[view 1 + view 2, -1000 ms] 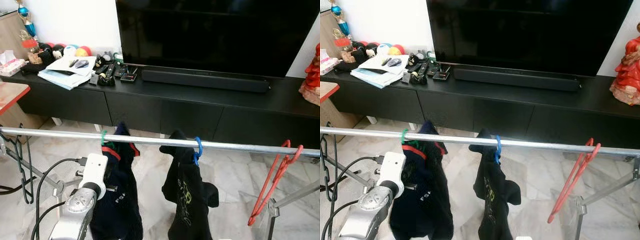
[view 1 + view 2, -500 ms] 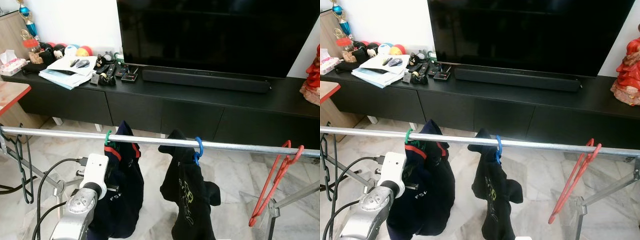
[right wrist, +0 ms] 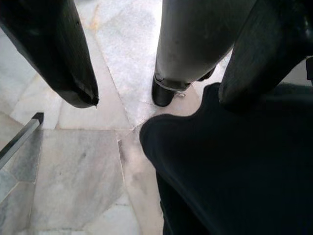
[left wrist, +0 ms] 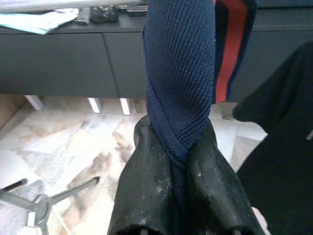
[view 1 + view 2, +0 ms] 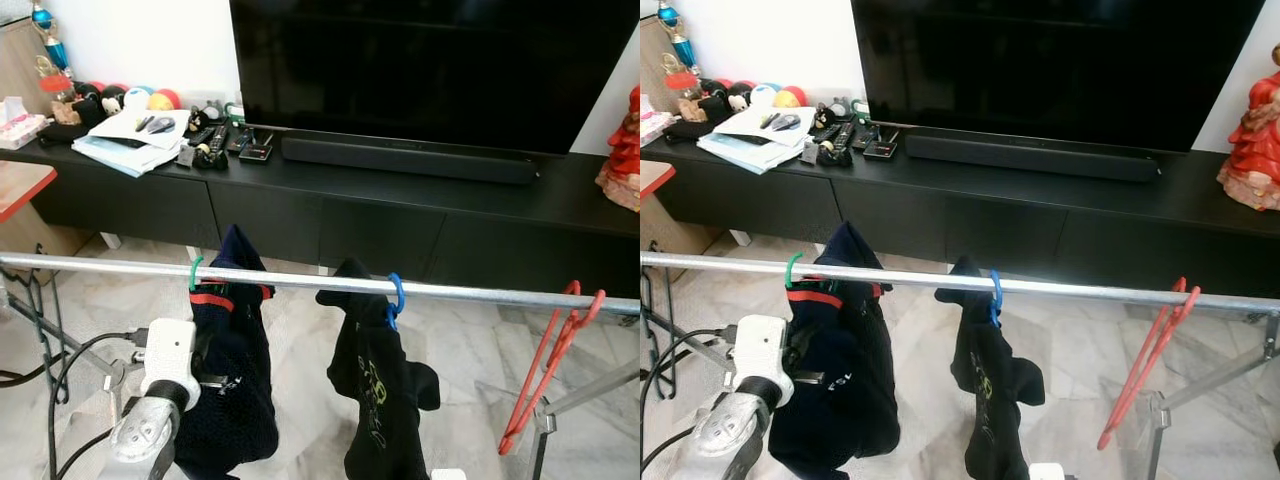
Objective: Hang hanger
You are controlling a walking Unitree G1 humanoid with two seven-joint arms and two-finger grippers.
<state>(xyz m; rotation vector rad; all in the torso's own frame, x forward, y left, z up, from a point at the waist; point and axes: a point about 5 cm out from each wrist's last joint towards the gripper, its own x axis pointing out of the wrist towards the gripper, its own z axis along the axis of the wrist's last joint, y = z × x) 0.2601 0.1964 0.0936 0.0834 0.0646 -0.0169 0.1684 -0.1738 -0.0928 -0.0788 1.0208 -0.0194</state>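
A green hanger [image 5: 195,274] hooks over the metal rail [image 5: 300,282] and carries a navy garment [image 5: 232,390] with a red collar band. My left arm [image 5: 166,362] reaches up into that garment from below the rail. In the left wrist view my left gripper [image 4: 178,142] is shut on a twisted fold of the navy garment [image 4: 180,83]. My right gripper [image 3: 156,98] hangs low and open over the marble floor, beside a black cloth [image 3: 234,166]. A blue hanger [image 5: 397,296] holds a black garment [image 5: 375,390] mid-rail.
Red hangers [image 5: 548,362] hang bare at the rail's right end. Dark hangers [image 5: 45,320] dangle at its left end. Behind stands a black TV cabinet [image 5: 330,215] with a TV [image 5: 430,70], soundbar and clutter. Rack legs [image 5: 585,390] and cables [image 5: 70,370] cross the floor.
The green hanger and navy garment slid a little left along the rail. My left arm rose a little and moved left with them. The garment has bunched up shorter.
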